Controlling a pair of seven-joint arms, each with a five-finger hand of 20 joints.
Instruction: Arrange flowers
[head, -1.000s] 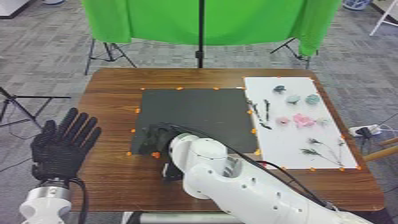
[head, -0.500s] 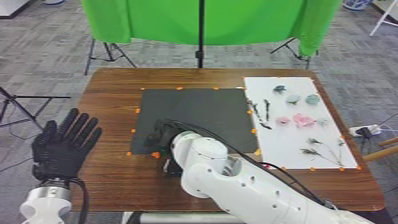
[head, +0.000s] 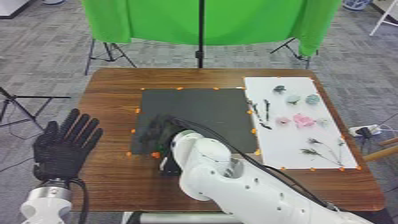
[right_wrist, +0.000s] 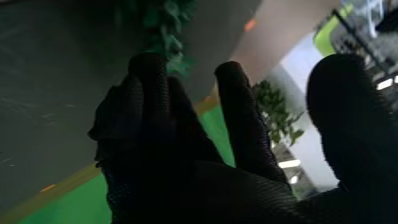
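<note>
Tabletop (head: 111, 100): brown wood is seen, laid with a black mat (head: 204, 107) and, to its right, a white sheet (head: 280, 146); both are edged with orange marks (head: 179, 88).
Room: a green cloth (head: 151, 20) is hung beyond the far edge, over grey floor (head: 44, 60).
Right hand (head: 163, 131): held over the mat's near left part, its arm brought in across the near tabletop; fingers (right_wrist: 235, 115) straight, thumb (right_wrist: 345, 105) spread apart from them.
Greenery: a leafy strand (right_wrist: 171, 40) is seen past the fingertips and a sprig (right_wrist: 277, 112) in the gap by the thumb; whether either is touched cannot be told.
Left hand (head: 62, 150): held at the left edge, fingers straight and parted.
Flowers: pink ones (head: 303, 120) and blue-grey ones (head: 312, 99) are laid out on the sheet, with dark stems (head: 266, 114) and green sprigs (head: 311, 151).
</note>
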